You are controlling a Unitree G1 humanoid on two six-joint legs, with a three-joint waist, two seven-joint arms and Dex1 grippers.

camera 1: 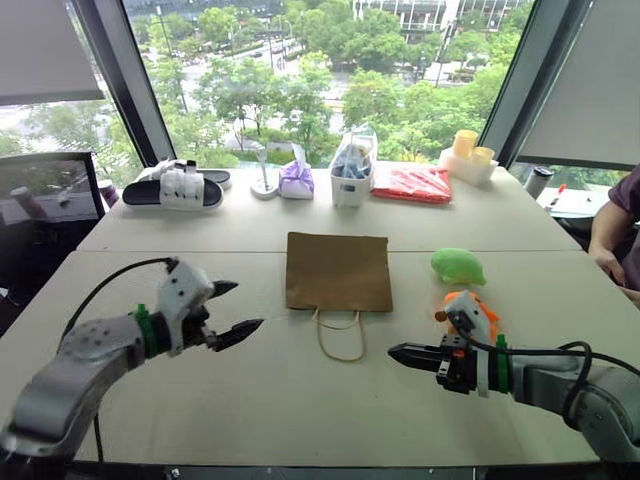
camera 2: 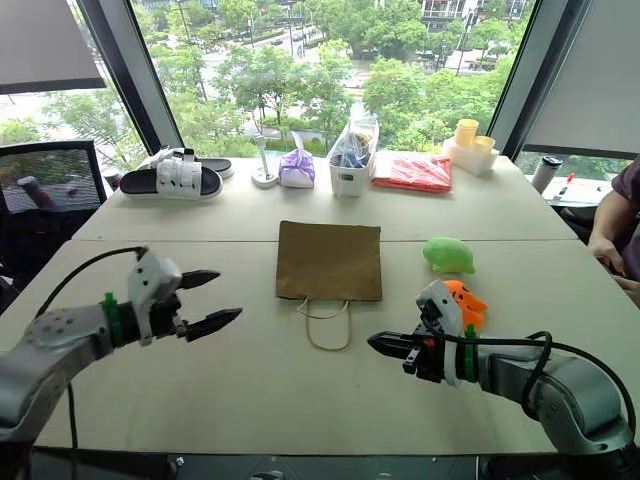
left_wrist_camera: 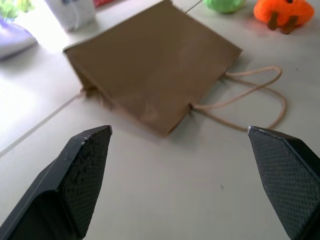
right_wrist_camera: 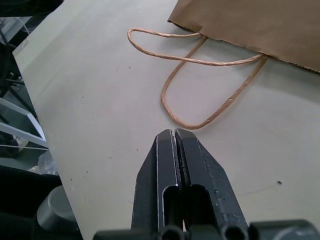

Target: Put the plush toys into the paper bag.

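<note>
**Two plush toys out on the table, bag lying flat**

Two soft toys sit on the pale table point(camera 1: 250, 400) to the right of the plain brown kraft paper bag point(camera 1: 338, 271) — a rounded light-green plush blob point(camera 1: 457, 266) farther back, and a bright orange plush toy nearer, partly hidden behind the right arm. The bag lies flat in the middle of the table, its tan twisted-cord loop handles point(camera 1: 340, 337) spread on the surface toward the robot.

The left gripper point(camera 1: 232, 310) hovers above the table left of the bag, black fingers spread wide with nothing between them. The right gripper point(camera 1: 400, 354) hangs low just in front of the orange toy, its fingers pressed together and empty — the tips point toward the handles, clear of them.

Along the far edge by the window stand a black-and-white sandal point(camera 1: 175, 189), a purple tissue-like bundle point(camera 1: 296, 179), a clear plastic bag with blue contents point(camera 1: 352, 160) and a red packet point(camera 1: 413, 184)
</note>
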